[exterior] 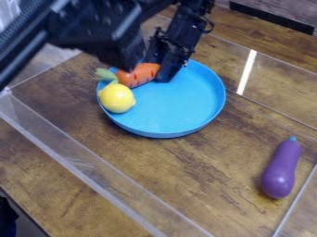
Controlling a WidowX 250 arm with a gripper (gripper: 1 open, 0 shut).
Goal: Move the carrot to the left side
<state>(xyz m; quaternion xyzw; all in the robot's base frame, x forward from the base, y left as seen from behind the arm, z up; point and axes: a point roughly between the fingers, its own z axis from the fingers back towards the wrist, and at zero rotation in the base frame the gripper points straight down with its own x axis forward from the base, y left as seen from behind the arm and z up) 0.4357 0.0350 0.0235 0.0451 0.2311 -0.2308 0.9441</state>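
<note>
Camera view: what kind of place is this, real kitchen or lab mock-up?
Probably a robot test bench rather than a real kitchen: a bare wood-look tabletop with a blue plate, a purple eggplant that looks like a toy, and dark cabling running in at the top.
</note>
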